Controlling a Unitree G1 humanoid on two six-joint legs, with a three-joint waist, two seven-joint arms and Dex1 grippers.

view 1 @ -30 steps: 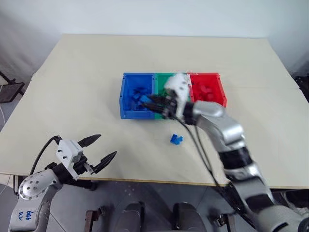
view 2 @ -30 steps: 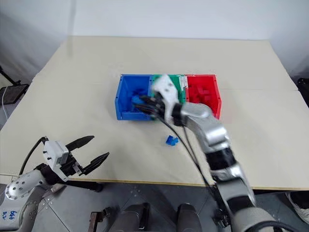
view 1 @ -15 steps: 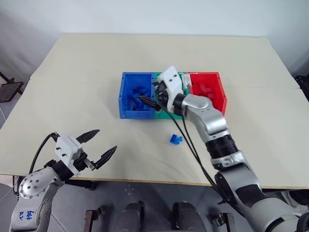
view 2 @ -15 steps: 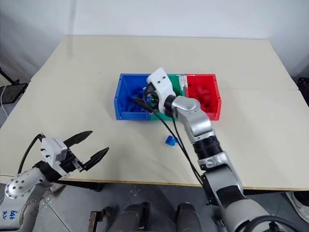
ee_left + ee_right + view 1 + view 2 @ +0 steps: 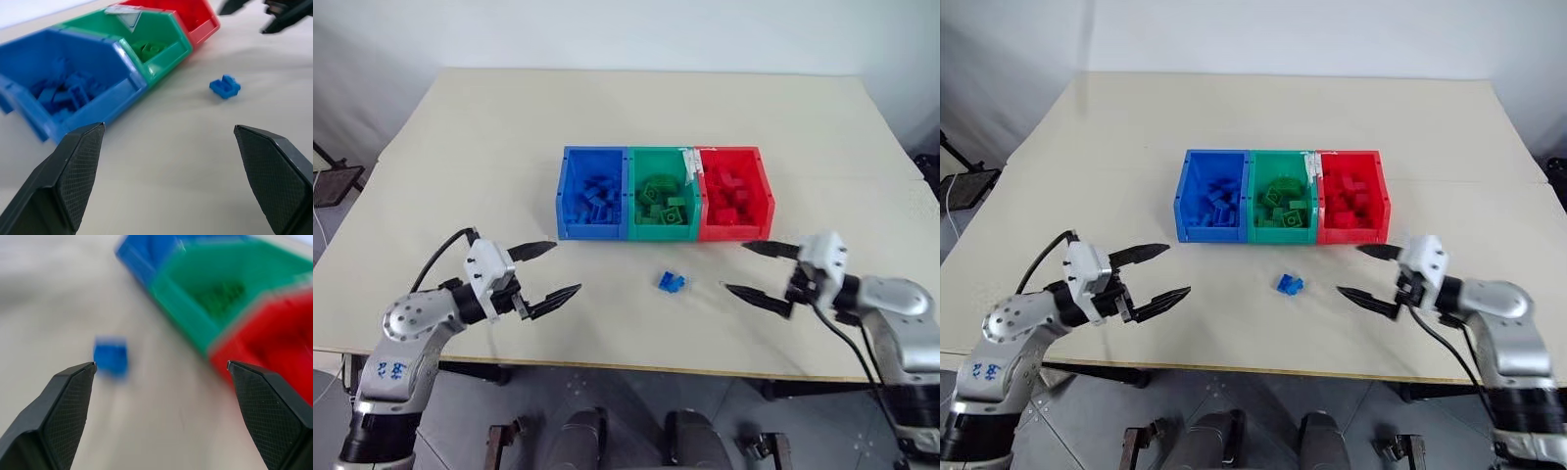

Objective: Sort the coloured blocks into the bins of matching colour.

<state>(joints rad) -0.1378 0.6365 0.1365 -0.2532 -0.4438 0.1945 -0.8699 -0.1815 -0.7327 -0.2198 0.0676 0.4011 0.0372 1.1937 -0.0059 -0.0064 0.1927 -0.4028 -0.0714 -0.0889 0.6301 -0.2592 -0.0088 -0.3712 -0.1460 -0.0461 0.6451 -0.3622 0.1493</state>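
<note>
Sorting station: one loose blue block [image 5: 671,282] on table [image 5: 489,147], both grippers spread and empty.

Blue bin [image 5: 591,193], green bin [image 5: 661,193] and red bin [image 5: 731,192] joined in a row at table centre, each loaded with blocks of matching colour. Loose blue block on bare tabletop just in front of green bin, apart from it, between the two grippers. Left gripper [image 5: 544,269] low over near-left table area, fingers wide apart, nothing held. Right gripper [image 5: 756,268] near-right, fingers wide apart, nothing held. Head views: full bin row and both arms. Left wrist view: white label [image 5: 123,11] on green bin's far wall, and right gripper's dark fingertips [image 5: 234,6] beyond red bin. Right wrist view: motion-blurred; blue block on table beyond own fingertips, bins behind.
</note>
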